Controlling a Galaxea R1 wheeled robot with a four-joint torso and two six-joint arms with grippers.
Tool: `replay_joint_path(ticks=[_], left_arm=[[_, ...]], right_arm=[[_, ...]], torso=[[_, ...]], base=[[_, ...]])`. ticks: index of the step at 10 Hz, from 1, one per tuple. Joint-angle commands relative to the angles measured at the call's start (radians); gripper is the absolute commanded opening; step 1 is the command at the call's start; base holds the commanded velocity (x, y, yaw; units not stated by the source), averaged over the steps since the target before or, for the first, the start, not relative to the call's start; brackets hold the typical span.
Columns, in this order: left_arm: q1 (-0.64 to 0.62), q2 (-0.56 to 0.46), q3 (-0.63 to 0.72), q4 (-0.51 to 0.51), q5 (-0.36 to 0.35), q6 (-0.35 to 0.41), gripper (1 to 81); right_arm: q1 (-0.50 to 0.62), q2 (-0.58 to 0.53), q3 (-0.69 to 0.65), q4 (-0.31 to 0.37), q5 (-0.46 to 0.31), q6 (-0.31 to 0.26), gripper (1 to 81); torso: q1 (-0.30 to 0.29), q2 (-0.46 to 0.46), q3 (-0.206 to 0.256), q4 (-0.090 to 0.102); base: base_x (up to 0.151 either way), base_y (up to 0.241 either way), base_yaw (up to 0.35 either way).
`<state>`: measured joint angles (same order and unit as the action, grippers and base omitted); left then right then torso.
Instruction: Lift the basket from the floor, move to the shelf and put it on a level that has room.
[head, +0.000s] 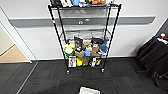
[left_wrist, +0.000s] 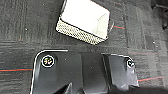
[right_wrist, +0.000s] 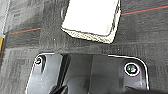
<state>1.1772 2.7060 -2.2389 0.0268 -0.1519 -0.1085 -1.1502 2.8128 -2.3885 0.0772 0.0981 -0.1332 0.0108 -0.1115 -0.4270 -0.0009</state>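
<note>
Nothing looks done yet: the basket (head: 89, 90) sits on the floor (head: 45, 77) well short of the shelf (head: 85, 37) (whether either arm's fingers are open, I cannot tell).

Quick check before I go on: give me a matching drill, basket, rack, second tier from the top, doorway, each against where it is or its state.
1 basket
2 rack
3 second tier from the top
4 doorway

a against the wall, straight ahead
b on the carpet, nearest the robot
c far left, tan floor beyond
d looks full

Pairs: 1-b, 2-a, 3-d, 4-c
</note>
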Motion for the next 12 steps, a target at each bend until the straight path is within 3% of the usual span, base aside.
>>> replay_joint_path(ticks=[1, 2, 4, 8, 9, 12], left_arm=[[-0.05, -0.035, 0.016, -0.028, 0.061, -0.005, 81.1], [-0.05, -0.037, 0.016, -0.027, 0.061, -0.006, 81.1], [-0.052, -0.038, 0.016, -0.028, 0.06, -0.007, 81.1], [-0.058, -0.064, 0.064, -0.03, 0.064, -0.02, 81.1], [-0.058, -0.069, 0.059, -0.031, 0.064, -0.022, 81.1], [-0.06, -0.063, 0.081, -0.027, 0.064, -0.022, 81.1]], right_arm=[[0.051, 0.006, -0.018, 0.01, -0.047, 0.003, 81.1], [0.051, 0.01, -0.024, 0.01, -0.047, 0.003, 81.1], [0.048, 0.013, -0.029, 0.012, -0.047, 0.004, 81.1], [0.04, 0.015, -0.017, 0.015, -0.049, 0.004, 81.1], [0.04, 0.015, -0.015, 0.015, -0.049, 0.004, 81.1], [0.04, 0.016, -0.015, 0.015, -0.049, 0.004, 81.1]], torso=[[0.0, 0.0, 0.0, 0.0], [0.064, -0.1, 0.0, 0.0], [0.072, -0.112, 0.0, 0.0], [0.148, -0.235, 0.0, 0.0], [0.17, -0.269, -0.071, 0.0], [0.219, -0.349, -0.125, 0.0]], base=[[0.0, 0.0, 0.0], [0.0, 0.0, 0.0], [0.0, 0.0, 0.0], [0.0, 0.0, 0.0], [0.0, 0.0, 0.0], [0.0, 0.0, 0.0]])
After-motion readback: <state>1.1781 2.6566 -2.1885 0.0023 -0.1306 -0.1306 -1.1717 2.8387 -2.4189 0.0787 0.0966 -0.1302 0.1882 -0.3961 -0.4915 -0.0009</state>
